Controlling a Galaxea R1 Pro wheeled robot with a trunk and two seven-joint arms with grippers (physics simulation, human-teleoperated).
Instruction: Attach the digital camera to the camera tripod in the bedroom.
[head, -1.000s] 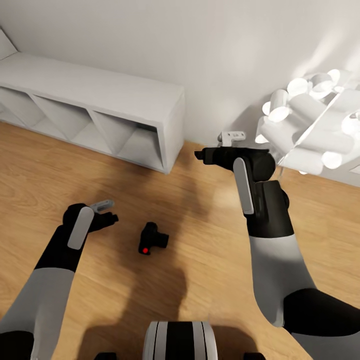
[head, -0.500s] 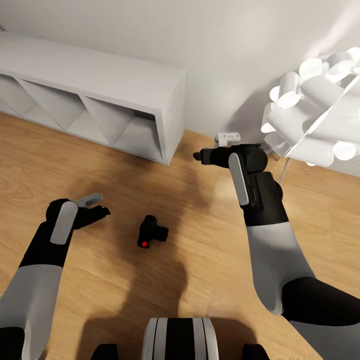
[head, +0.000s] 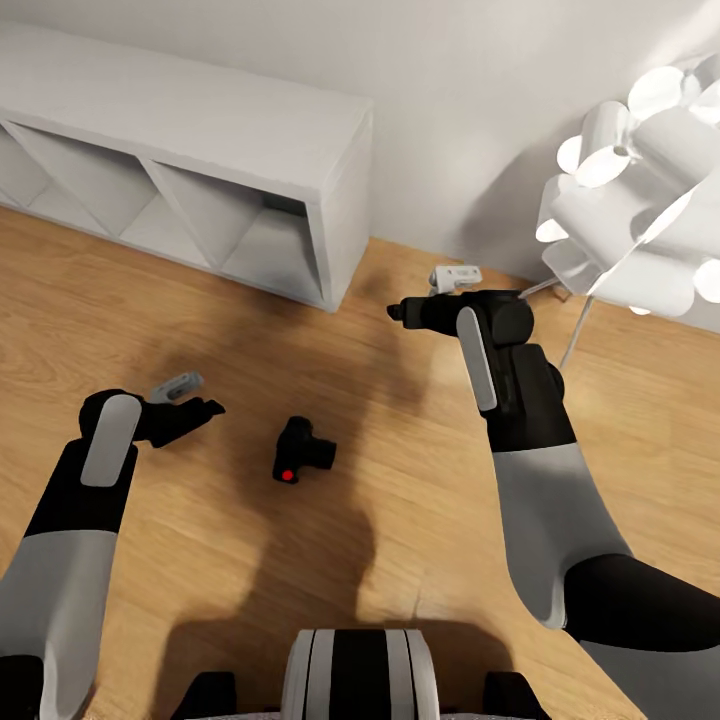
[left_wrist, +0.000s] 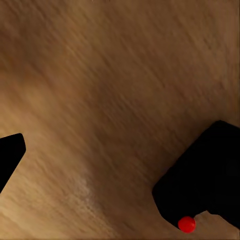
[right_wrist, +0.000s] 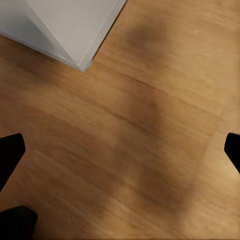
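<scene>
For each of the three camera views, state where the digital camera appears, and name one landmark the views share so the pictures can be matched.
Head view: the digital camera lies on the wood floor, just left of centre, between the two arms.
Left wrist view: the digital camera sits in the lower right corner, red button showing.
Right wrist view: the digital camera's black end shows in the lower left corner.
Shared landmark: the wood plank floor; the white shelf corner also shows in the head and right wrist views.
</scene>
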